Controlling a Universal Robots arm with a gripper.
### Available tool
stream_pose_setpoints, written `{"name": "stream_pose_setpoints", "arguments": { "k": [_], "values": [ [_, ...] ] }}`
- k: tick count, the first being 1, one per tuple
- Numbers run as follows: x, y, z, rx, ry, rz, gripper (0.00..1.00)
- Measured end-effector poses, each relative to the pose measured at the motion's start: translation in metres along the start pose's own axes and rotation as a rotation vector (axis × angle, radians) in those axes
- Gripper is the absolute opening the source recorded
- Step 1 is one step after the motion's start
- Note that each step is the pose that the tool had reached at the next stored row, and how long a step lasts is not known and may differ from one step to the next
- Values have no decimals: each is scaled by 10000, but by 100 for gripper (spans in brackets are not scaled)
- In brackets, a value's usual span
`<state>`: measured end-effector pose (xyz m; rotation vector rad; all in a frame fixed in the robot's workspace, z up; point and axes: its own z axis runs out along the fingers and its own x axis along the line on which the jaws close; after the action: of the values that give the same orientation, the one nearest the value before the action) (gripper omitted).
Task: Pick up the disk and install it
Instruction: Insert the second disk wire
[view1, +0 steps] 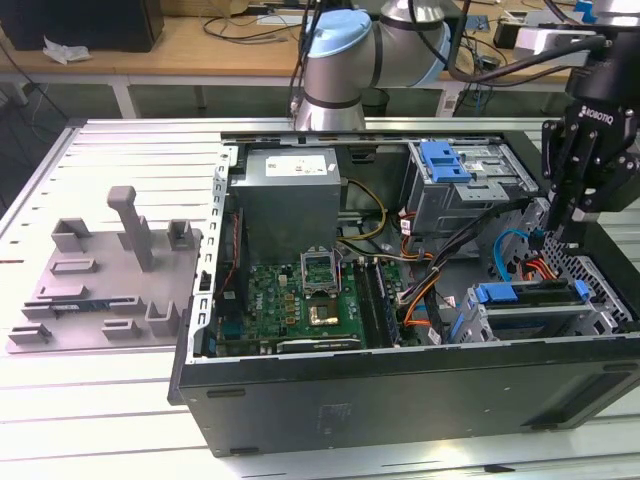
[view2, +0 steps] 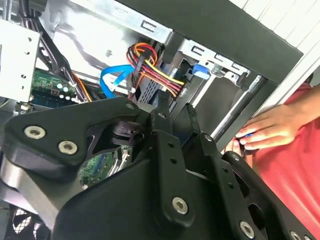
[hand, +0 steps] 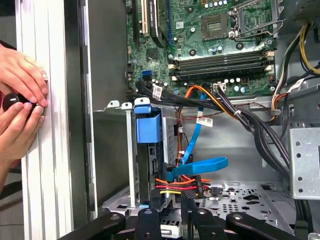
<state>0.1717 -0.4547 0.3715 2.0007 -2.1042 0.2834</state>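
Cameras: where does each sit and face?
Exterior view: off the arm, looks down on the open computer case; arm and end effector at its right.
First wrist view: on the arm, faces the motherboard; a person's hands.
Second wrist view: on the arm, faces the cables.
Both wrist views share the blue cable.

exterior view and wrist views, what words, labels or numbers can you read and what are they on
No text reads clearly enough to quote.
power supply, white label on top: print too small to read.
gripper, upper body: a short white maker's mark, no number legible.
cable tags, first wrist view: dark print, too small to read.
motherboard, first wrist view: tiny white markings, unreadable.
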Motion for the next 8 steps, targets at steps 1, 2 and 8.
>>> {"name": "stream_pose_setpoints", "arguments": {
  "k": [1,2,8],
  "values": [
    [1,12,2,1,6,1,31],
    [1,22,2,1,16,1,31],
    [5,130,9,3,33,1,31]
  ]
}}
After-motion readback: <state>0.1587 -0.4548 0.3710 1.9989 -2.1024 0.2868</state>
